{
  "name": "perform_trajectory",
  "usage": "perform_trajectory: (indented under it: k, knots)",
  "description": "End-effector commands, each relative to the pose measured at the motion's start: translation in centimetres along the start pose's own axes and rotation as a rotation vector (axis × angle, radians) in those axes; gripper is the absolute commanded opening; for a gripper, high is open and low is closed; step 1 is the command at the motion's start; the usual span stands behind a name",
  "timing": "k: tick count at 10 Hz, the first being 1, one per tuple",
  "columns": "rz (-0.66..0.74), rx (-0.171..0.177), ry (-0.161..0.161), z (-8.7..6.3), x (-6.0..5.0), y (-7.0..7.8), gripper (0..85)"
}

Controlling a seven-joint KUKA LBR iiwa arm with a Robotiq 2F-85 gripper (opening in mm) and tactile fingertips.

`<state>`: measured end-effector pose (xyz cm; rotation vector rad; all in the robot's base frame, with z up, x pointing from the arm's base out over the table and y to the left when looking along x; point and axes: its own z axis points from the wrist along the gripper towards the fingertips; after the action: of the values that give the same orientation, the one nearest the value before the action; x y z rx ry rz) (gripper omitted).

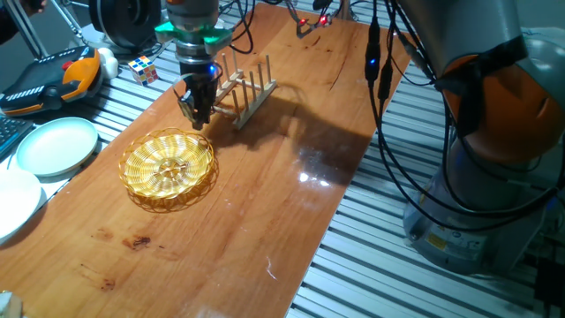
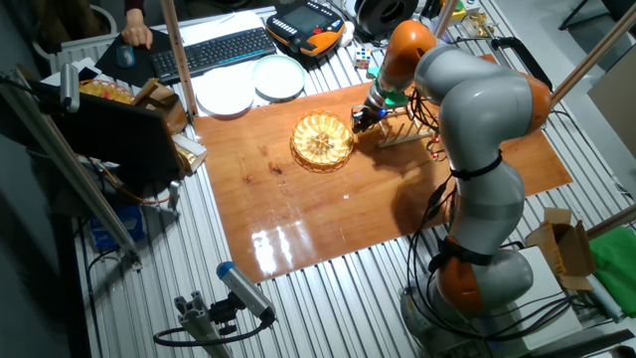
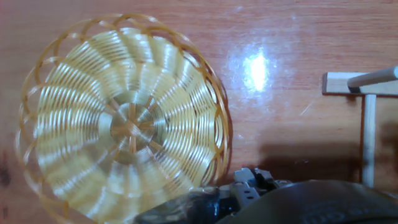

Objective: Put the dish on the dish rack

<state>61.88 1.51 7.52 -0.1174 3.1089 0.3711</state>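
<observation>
The dish (image 1: 169, 168) is a round golden-yellow woven basket lying flat on the wooden table; it also shows in the other fixed view (image 2: 322, 140) and fills the left of the hand view (image 3: 124, 121). The dish rack (image 1: 247, 88) (image 2: 405, 127) is a light wooden rack with upright pegs, just behind and right of the dish; its base rail and a peg show at the hand view's right edge (image 3: 367, 93). My gripper (image 1: 197, 122) points down over the dish's far rim, between dish and rack, fingers slightly apart and holding nothing.
A pale green plate (image 1: 56, 146) and a white plate (image 1: 13, 201) lie left of the table on the slatted bench. A Rubik's cube (image 1: 144, 69) and an orange pendant (image 1: 53, 78) sit behind them. Cables (image 1: 380, 71) hang at the right.
</observation>
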Motion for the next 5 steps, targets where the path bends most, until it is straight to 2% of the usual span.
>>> perform_trajectory:
  k: [1, 4, 5]
  knots:
    - [-0.005, -0.005, 0.002, 0.29, -0.13, -0.02, 31.0]
    - [-0.012, -0.013, 0.013, 0.9, -0.54, 0.39, 32.0]
    - [-0.015, -0.014, 0.014, 1.03, -0.63, 0.53, 35.3]
